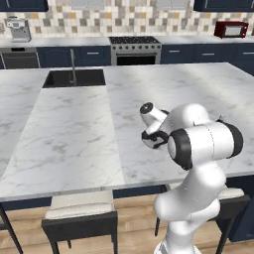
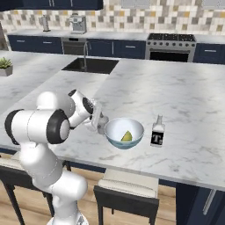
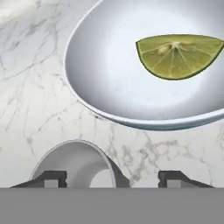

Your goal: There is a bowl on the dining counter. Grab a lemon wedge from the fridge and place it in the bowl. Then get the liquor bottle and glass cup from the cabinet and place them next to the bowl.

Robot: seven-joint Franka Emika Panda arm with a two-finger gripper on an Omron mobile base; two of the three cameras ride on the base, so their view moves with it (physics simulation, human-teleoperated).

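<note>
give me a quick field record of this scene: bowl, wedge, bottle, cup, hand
bowl: on the dining counter, near its front edge
lemon wedge: lying inside the bowl
liquor bottle: upright on the counter, just beside the bowl, apart from it
glass cup: on the counter at the bowl's other side, between the fingertips
hand: jaws open around the cup, not clamped

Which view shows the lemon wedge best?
The hand view: the lemon wedge lies large and unobstructed inside the bowl. The right base view shows it small in the bowl; in the left base view the arm blocks it.
</note>
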